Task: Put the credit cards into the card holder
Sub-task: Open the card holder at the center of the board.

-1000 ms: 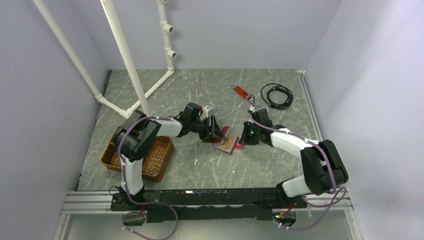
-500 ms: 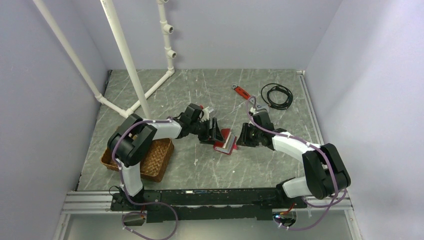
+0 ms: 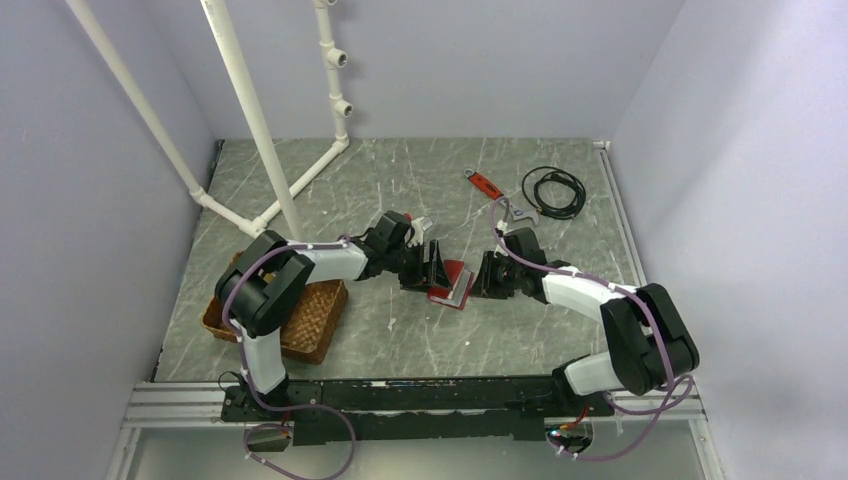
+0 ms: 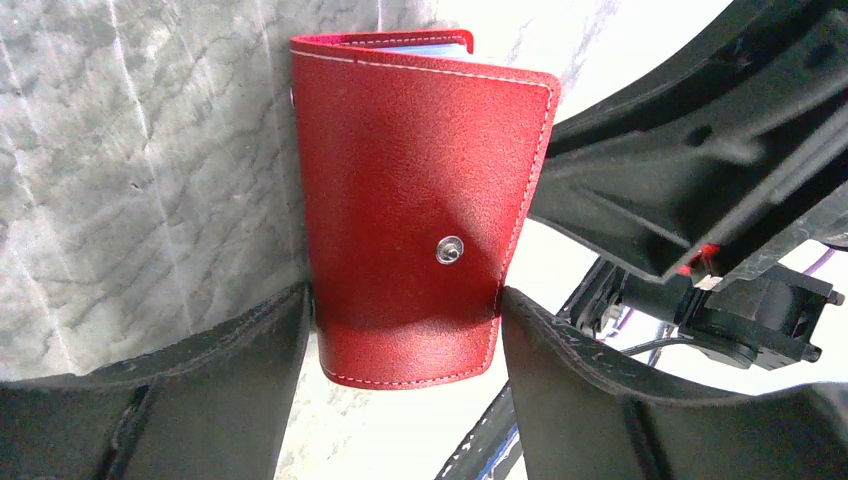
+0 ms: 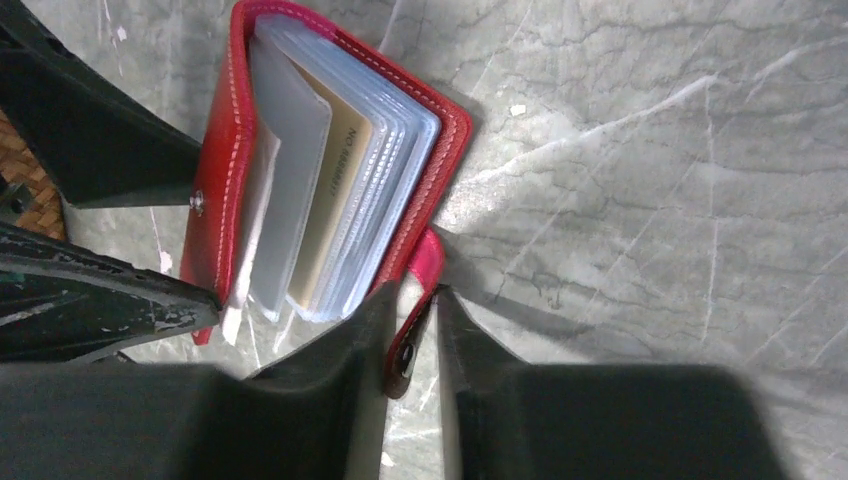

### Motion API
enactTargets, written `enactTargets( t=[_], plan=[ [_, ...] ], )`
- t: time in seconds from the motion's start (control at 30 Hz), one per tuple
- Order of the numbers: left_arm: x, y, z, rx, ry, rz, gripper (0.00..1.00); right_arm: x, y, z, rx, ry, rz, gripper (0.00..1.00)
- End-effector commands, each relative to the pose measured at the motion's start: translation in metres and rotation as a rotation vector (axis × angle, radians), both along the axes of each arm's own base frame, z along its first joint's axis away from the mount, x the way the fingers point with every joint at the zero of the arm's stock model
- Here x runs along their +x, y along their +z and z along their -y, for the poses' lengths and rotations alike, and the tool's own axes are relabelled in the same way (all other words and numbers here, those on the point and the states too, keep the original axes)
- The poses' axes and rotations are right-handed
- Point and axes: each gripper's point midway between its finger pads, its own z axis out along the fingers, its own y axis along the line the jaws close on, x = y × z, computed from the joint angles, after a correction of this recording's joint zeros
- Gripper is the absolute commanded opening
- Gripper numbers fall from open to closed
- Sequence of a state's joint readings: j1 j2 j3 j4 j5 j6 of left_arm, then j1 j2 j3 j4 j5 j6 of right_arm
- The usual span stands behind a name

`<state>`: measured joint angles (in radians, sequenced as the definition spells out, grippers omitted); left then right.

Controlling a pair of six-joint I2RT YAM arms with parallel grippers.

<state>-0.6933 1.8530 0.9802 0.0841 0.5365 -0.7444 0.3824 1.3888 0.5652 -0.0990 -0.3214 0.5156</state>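
Observation:
The red card holder (image 3: 452, 284) stands half folded on the table between my two grippers. In the right wrist view the card holder (image 5: 235, 150) shows clear sleeves (image 5: 385, 190) fanned out, with a gold-brown card (image 5: 335, 190) and a pale grey card (image 5: 285, 170) in them. My left gripper (image 4: 405, 300) is shut on the sides of the holder's red cover (image 4: 410, 170), which bears a snap stud. A light blue card edge (image 4: 425, 48) shows at its top. My right gripper (image 5: 415, 296) is closing on the holder's red snap tab (image 5: 412, 330).
A brown wicker tray (image 3: 315, 320) sits at the left by the left arm. A red-handled wrench (image 3: 483, 183) and a black coiled cable (image 3: 553, 190) lie at the back right. White pipes (image 3: 255, 120) rise at the back left.
The card holder lay open with the gold-brown card facing up; now it is folded nearly closed. The right gripper has moved only slightly.

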Motion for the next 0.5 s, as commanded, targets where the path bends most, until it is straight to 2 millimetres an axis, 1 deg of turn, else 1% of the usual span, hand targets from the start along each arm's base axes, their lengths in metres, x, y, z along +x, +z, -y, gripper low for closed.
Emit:
enactTargets(
  t=[0.0,0.03,0.07,0.13,0.17,0.23,0.33,0.4,0.47],
  plan=[
    [0.002,0.014,-0.003,0.009,0.0,0.054,0.74,0.009,0.007,-0.007,0.024,0.001,0.034,0.11],
    [0.002,0.015,-0.004,0.006,0.001,0.055,0.75,0.008,0.008,-0.006,0.016,0.0,0.028,0.0],
    [0.001,0.017,-0.004,0.001,0.004,0.06,0.77,0.009,0.016,-0.005,0.012,0.0,0.04,0.0],
    [0.003,0.022,-0.008,0.009,0.016,0.081,0.83,0.01,0.038,-0.003,0.017,0.002,0.086,0.0],
    [0.004,0.024,-0.011,0.022,0.018,0.091,0.85,0.012,0.051,-0.004,0.027,0.01,0.111,0.0],
    [0.006,0.031,-0.015,0.025,0.025,0.107,0.9,0.008,0.068,-0.011,0.057,0.055,0.115,0.0],
    [0.009,0.043,-0.014,-0.012,0.006,0.114,0.94,0.005,0.067,-0.019,0.062,0.125,0.058,0.0],
    [0.007,0.042,-0.013,0.011,-0.014,0.1,0.97,0.008,0.064,-0.022,0.069,0.136,0.057,0.0],
    [0.009,0.038,-0.011,0.05,-0.016,0.111,0.98,0.01,0.064,-0.025,0.081,0.142,0.057,0.0]
  ],
)
